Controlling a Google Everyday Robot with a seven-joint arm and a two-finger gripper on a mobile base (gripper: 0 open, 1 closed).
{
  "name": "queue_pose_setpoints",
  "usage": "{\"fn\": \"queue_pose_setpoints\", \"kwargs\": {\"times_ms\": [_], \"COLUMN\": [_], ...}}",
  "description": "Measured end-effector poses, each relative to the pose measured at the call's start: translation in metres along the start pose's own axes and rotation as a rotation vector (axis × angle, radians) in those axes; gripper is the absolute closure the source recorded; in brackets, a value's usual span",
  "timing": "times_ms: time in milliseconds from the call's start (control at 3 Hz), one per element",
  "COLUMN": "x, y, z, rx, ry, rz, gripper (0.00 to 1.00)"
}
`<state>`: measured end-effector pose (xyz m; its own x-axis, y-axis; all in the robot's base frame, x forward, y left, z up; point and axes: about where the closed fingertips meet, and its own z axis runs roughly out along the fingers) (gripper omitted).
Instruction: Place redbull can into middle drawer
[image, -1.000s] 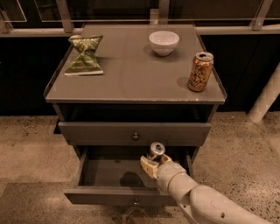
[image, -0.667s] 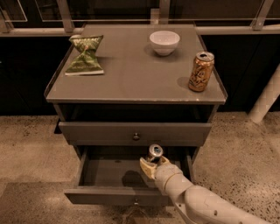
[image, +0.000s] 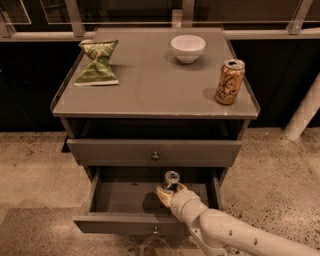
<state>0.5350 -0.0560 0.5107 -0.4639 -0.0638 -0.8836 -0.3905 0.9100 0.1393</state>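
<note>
One gripper (image: 169, 193) clasps redbull can (image: 171, 178) in middle drawer (image: 116, 224).

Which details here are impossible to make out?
Camera view:
- redbull can body, below its top: hidden by the gripper, inside the open middle drawer.
- Whether the can touches the drawer floor: same occlusion.
- Arm base: cut off at the bottom edge.
- Gold can label: too small to read.

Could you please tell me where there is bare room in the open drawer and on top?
In the middle drawer, the floor left of the pincer holding the redbull can is bare. On the cabinet top, the centre between chip bag, bowl and gold can is free; the drawer's right is crowded by the arm.
</note>
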Motion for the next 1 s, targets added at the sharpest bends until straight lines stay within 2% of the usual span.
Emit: {"fn": "queue_pose_setpoints", "kwargs": {"times_ms": [1000], "x": [0.050], "y": [0.002], "z": [0.040], "rx": [0.011], "ry": [0.121], "rz": [0.038], "gripper": [1.00]}}
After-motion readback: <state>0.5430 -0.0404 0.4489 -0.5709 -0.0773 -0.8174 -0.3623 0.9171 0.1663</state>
